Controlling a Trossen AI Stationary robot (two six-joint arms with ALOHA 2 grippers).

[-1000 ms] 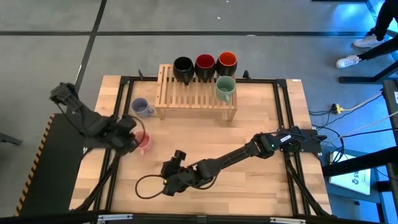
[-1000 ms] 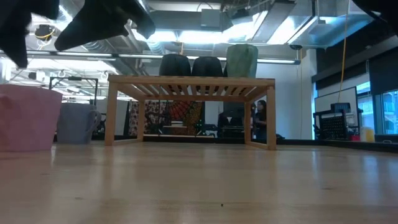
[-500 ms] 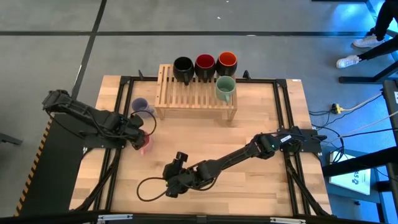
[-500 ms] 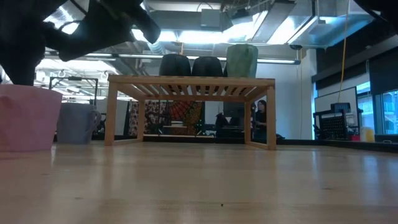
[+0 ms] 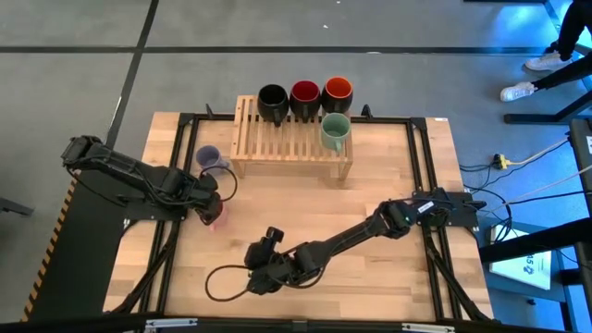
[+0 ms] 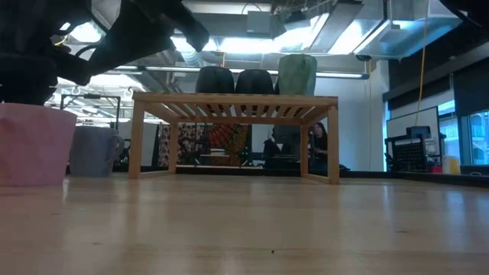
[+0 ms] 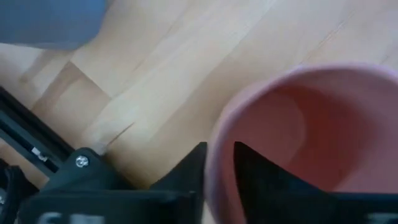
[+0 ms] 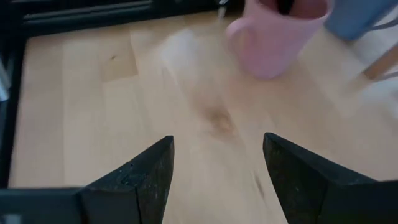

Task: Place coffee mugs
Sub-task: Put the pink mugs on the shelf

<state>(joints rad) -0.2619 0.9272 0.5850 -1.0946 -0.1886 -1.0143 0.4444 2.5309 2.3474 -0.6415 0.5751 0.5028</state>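
Observation:
The pink mug stands upright on the table at the left and also shows in the low view. My left gripper is shut on its rim. The lavender mug stands on the table just beyond it, next to the wooden rack. On the rack stand the black mug, the red-inside mug, the orange-red-inside mug and the green mug. My right gripper is open and empty, low over the table's near middle. My left gripper pinches the pink mug's wall at the rim, one finger inside the mug and one finger outside. The fingers come slanting down from the table's left. The mug stands upright with its base on the table.
A black cable loop lies by my right gripper near the front edge. The right arm stretches across the table's near half. Black frame rails run along the table's sides. Bare wood lies in front of the rack.
My left arm has stretched out toward the table's right and its gripper has come down onto the pink mug's rim. The mug stays where it stood. My right gripper has crept a little toward the table's right.

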